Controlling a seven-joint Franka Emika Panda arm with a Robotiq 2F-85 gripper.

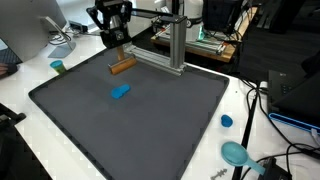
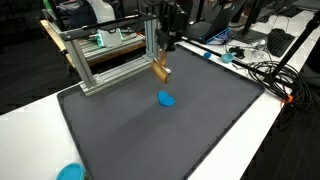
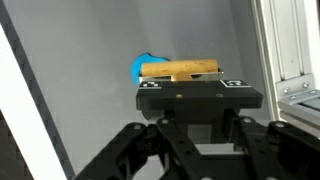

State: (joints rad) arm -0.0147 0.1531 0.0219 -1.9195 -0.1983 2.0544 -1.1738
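Dark grey mat (image 1: 150, 130), end effector (image 1: 115, 31) tight around wooden piece (image 1: 122, 67), teal bowl (image 1: 235, 152) beside mat, contents unseen.

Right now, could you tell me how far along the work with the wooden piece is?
Done: the gripper is shut on the wooden piece. In hand: it holds it beside the metal frame, over the grey mat. Left: not yet released; the blue piece lies untouched.
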